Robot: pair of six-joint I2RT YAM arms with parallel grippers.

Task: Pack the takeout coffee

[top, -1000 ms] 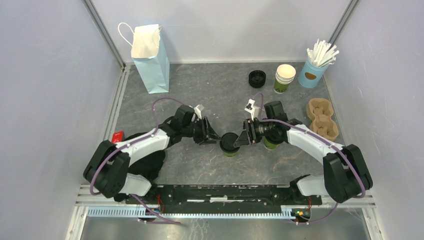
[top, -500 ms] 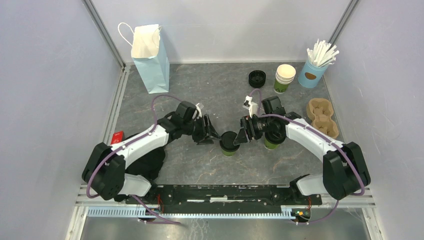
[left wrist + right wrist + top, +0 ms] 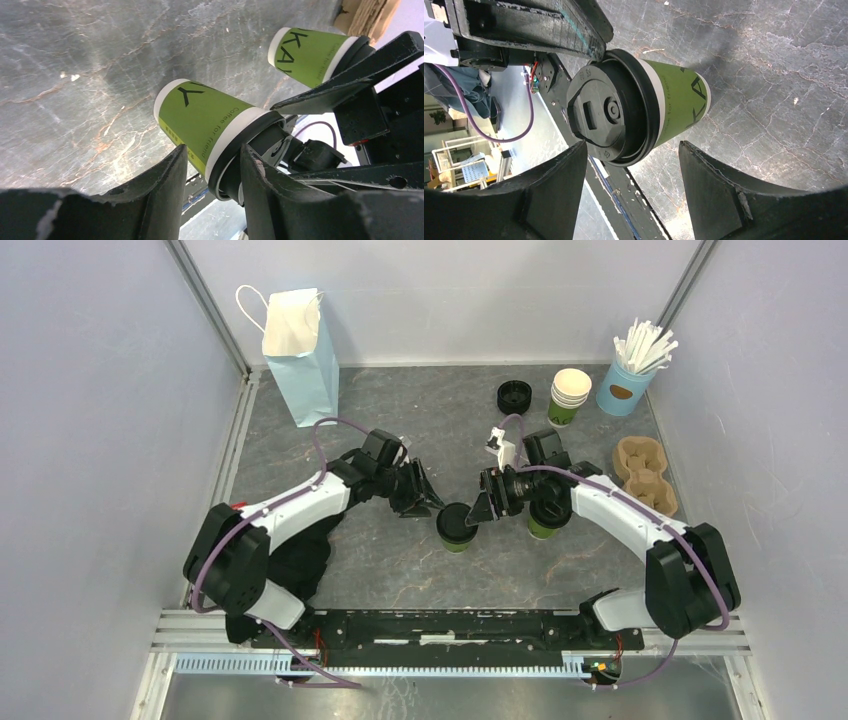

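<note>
One lidded cup (image 3: 457,528) stood upright on the table (image 3: 400,420), well left of the carrier (image 3: 645,478). The second cup (image 3: 310,52) stood between it and the carrier, partly under the right arm (image 3: 620,520). The right gripper (image 3: 633,145), on the carrier's side of the first cup, had its fingers (image 3: 559,190) spread wide, with the lid in the gap. The left gripper (image 3: 214,150), on the side away from the carrier, was also spread beside the cup's pale band; whether it touched could not be told. A bag (image 3: 305,360) stood far left of the carrier.
</note>
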